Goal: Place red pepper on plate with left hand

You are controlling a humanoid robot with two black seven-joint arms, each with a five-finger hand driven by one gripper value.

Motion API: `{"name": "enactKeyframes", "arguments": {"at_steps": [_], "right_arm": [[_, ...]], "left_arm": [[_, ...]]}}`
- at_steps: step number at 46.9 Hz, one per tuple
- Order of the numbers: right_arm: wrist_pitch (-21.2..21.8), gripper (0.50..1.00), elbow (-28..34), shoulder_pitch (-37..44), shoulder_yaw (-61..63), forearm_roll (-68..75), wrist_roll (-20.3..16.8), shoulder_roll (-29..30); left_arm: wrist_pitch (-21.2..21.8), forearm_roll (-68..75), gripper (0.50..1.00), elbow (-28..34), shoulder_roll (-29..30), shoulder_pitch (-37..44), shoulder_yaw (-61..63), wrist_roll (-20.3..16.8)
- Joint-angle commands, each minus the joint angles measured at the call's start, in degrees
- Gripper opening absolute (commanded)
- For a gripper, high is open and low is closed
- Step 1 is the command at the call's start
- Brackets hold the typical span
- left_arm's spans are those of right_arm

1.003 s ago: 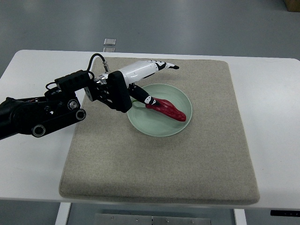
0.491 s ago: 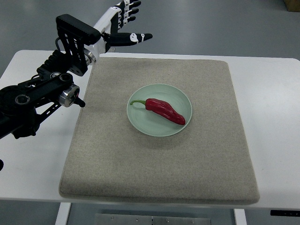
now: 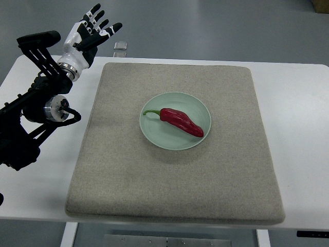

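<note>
A white rectangular table (image 3: 300,128) with rounded corners carries everything; a large square beige felt mat (image 3: 175,175) lies directly on it, covering most of the middle; bare white strips show left and right; a small clear square object (image 3: 120,46) rests at the far edge.

The left arm (image 3: 31,118) runs off the picture's left edge. The counter (image 3: 303,128) is cut at the right edge; a small clear object (image 3: 121,46) beyond it is unidentifiable.
</note>
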Motion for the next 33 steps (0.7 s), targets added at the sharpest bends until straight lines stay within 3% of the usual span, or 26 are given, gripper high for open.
{"name": "enactKeyframes", "arguments": {"at_steps": [1,13,33], "right_arm": [[0.0,0.932,0.0,-0.1,0.0,0.0,0.0,0.0],[0.0,0.932,0.0,0.0,0.0,0.0,0.0,0.0],[0.0,0.932,0.0,0.0,0.0,0.0,0.0,0.0]], "left_arm": [[-0.3,-2.8,0.996,2.0,0.0,0.2,-0.1,0.0],[-2.7,-13.2,0.996,6.7,-2.0,0.4,-0.3,0.0],[-4.7,-18.2,0.996,7.1,-2.2,0.8,-1.6,0.0]]}}
